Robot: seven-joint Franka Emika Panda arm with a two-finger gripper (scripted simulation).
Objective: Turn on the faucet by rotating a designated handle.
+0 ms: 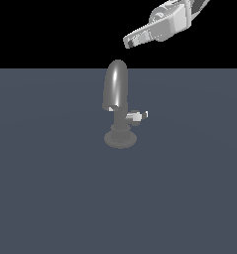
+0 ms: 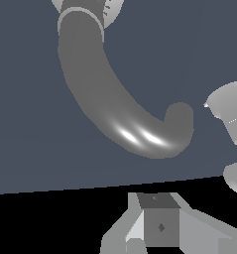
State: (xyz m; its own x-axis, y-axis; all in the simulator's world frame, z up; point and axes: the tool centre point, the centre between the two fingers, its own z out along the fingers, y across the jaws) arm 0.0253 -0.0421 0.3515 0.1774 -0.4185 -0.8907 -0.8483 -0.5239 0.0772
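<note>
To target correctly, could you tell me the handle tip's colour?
Whitish, on the short grey lever handle; clearest in the exterior view.

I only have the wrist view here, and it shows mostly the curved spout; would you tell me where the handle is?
Observer: The handle sticks out sideways from the faucet stem, toward the exterior view's right, below the spout's arch.
Operator: Thank you. Is the gripper touching anything?
Observer: No. The gripper hangs in the air above the spout's top, toward the exterior view's right, clear of the faucet.
Operator: Does the handle have any mark?
Observer: Its tip is whitish; the rest is grey.
</note>
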